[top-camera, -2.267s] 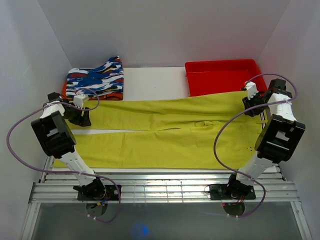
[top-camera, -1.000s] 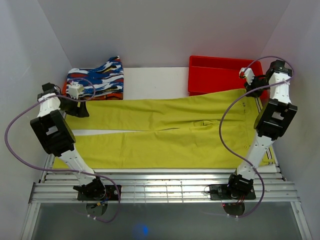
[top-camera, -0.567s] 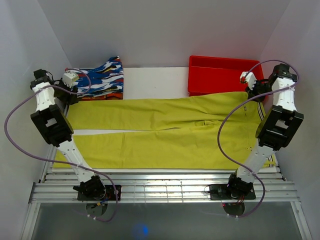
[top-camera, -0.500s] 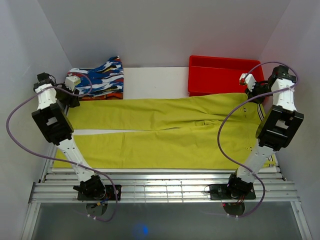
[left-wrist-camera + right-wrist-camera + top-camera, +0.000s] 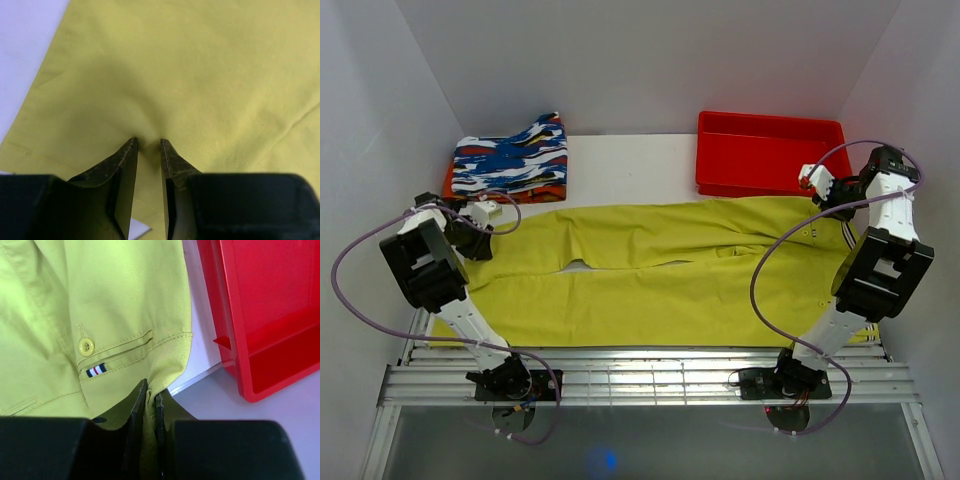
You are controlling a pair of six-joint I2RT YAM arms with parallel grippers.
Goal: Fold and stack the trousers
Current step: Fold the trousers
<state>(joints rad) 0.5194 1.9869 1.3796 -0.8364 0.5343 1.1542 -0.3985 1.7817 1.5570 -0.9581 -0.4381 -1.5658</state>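
Note:
The yellow-green trousers [image 5: 660, 270] lie spread across the table, legs to the left and waist to the right. My left gripper [image 5: 475, 238] is at the hem end of the far leg. In the left wrist view it [image 5: 148, 142] is part open over a small ridge of the trousers [image 5: 200, 75]. My right gripper [image 5: 827, 198] is at the far waist corner. In the right wrist view it [image 5: 151, 390] is shut on the waistband of the trousers [image 5: 110, 300], beside a button [image 5: 86, 346] and a small striped tag [image 5: 96, 370].
A folded blue, white, black and orange patterned garment [image 5: 510, 165] lies at the back left. A red bin [image 5: 770, 150] stands at the back right, close to my right gripper, and shows in the right wrist view [image 5: 270, 305]. Metal rails [image 5: 640, 375] run along the near edge. White walls close in both sides.
The left gripper has come down on the far leg, and the right one has risen with the waist edge in it. The far leg now lies closer to the near leg, and the gap between the legs has narrowed.

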